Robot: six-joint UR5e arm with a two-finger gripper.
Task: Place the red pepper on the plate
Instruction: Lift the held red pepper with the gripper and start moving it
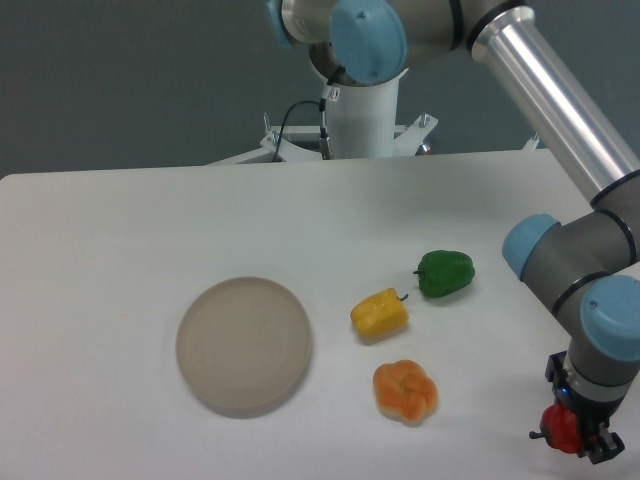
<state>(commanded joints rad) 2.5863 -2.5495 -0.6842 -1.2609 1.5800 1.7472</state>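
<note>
The red pepper [561, 427] is small and glossy, at the lower right of the table, held between the fingers of my gripper [575, 437]. The gripper points down and is shut on it; I cannot tell whether the pepper rests on the table or hangs above it. The plate [244, 345] is round, flat and beige-grey. It lies bare on the table at the centre left, far to the left of the gripper.
A yellow pepper [379, 313], an orange lobed pepper [405, 391] and a green pepper [445, 273] lie on the white table between the plate and the gripper. The arm's base [360, 110] stands at the back edge.
</note>
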